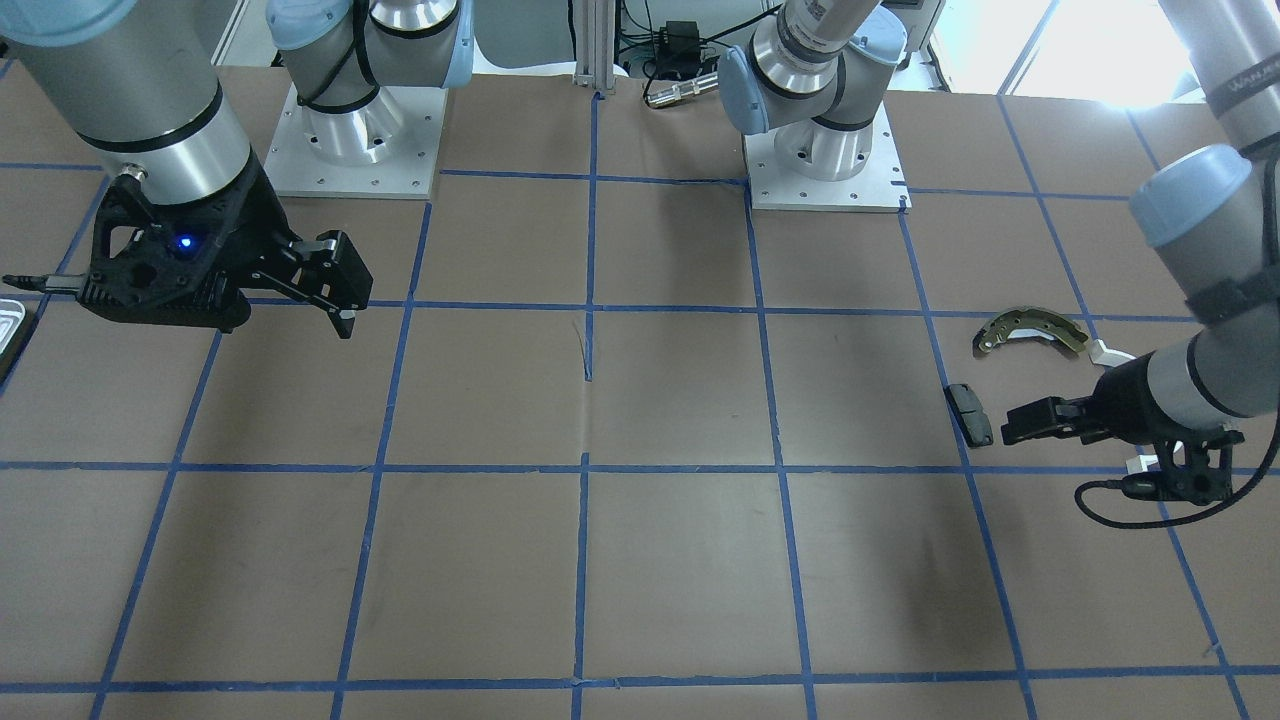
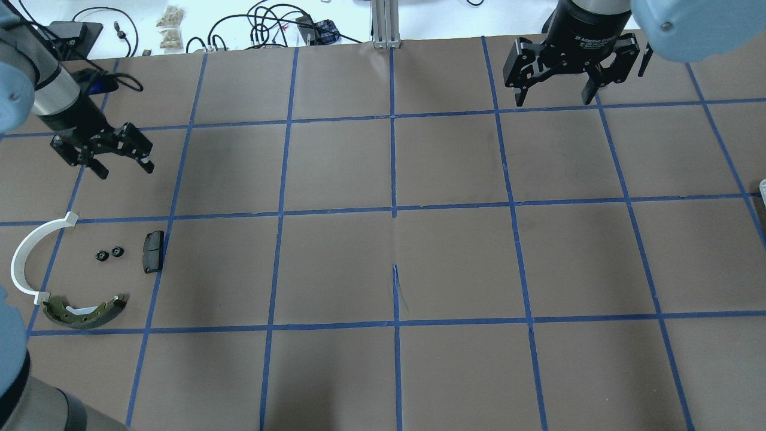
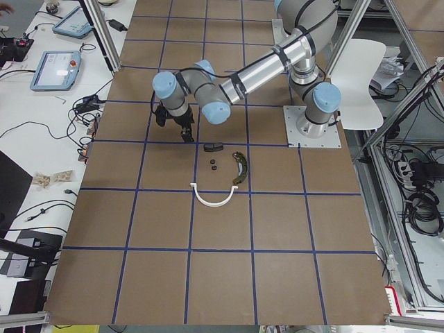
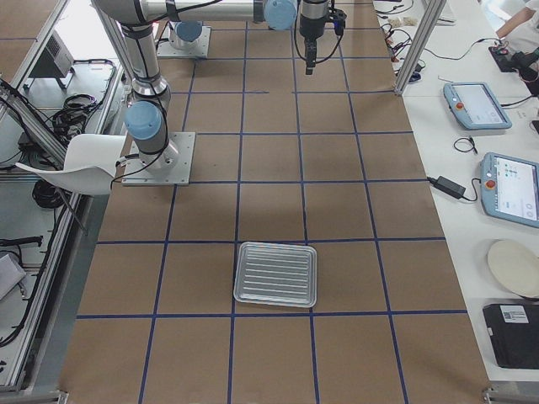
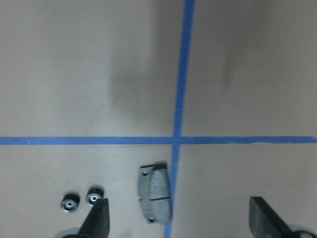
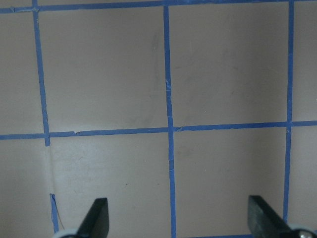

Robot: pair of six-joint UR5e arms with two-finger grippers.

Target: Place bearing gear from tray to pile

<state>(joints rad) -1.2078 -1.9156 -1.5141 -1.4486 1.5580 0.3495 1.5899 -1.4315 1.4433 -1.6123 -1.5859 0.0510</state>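
Brown gridded table (image 2: 335, 263), left gripper (image 2: 124, 169) spread beside the pile (image 2: 152, 251), right gripper (image 2: 555, 97) spread, high, well apart

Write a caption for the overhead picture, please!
Two small black gears lie among the pile; left gripper and right gripper hover open.

Light was even; front view's top-right corner blew out; faint shadows crossed the table (image 1: 680, 560); wrist views were soft.
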